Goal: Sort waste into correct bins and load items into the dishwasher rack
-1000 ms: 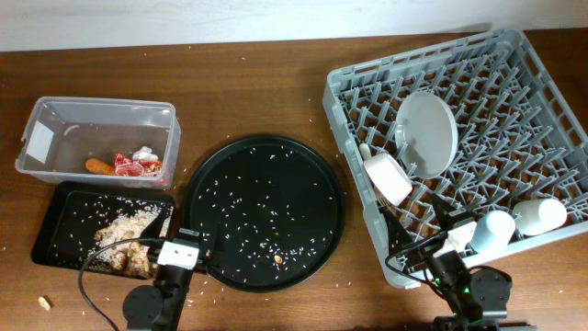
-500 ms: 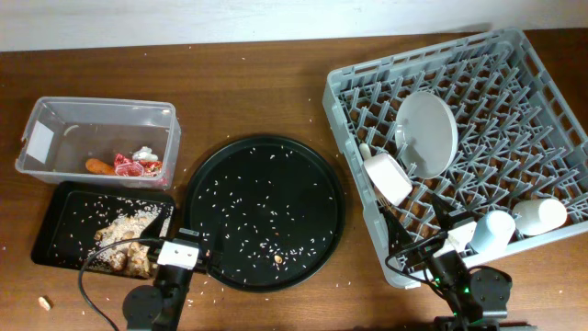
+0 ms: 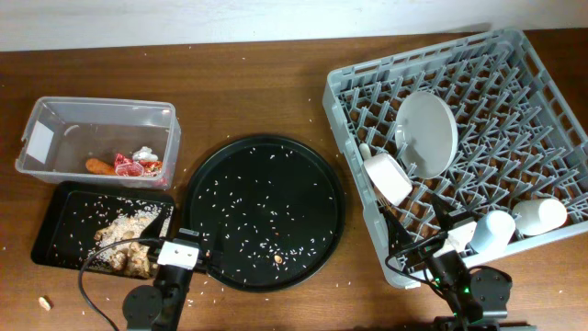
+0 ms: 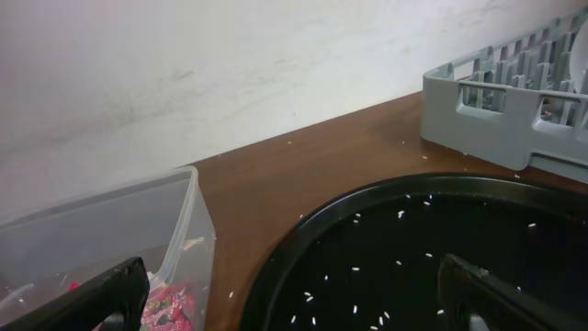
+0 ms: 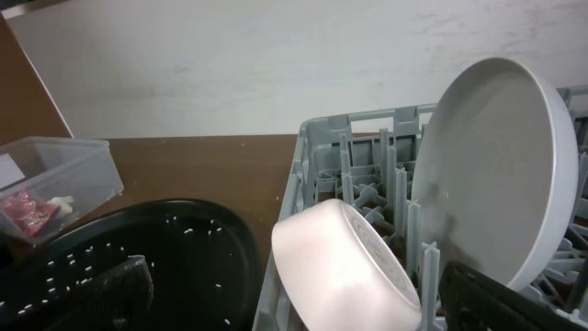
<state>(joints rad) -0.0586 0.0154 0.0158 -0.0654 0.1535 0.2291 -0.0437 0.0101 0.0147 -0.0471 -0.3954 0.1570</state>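
The grey dishwasher rack (image 3: 514, 101) holds the pale plate (image 3: 427, 133) on edge, the white bowl (image 3: 388, 177) on its side and two small cups (image 3: 493, 230) (image 3: 539, 216). The clear tub (image 3: 64, 124) holds the orange stick (image 3: 99, 166), red wrapper (image 3: 138, 167) and white paper (image 3: 144, 154). The shallow black tray (image 3: 60, 221) holds brownish scraps with rice (image 3: 124, 241). My left gripper (image 3: 182, 246) is open and empty at the round tray's front left edge. My right gripper (image 3: 448, 262) is open and empty at the rack's front edge, with the bowl (image 5: 344, 271) and plate (image 5: 501, 165) close ahead.
The large round black tray (image 3: 262, 211) sits in the middle, strewn with rice grains; it also shows in the left wrist view (image 4: 413, 248). Rice grains are scattered over the wooden table. A small brown scrap (image 3: 44, 302) lies at the front left. A white wall stands behind the table.
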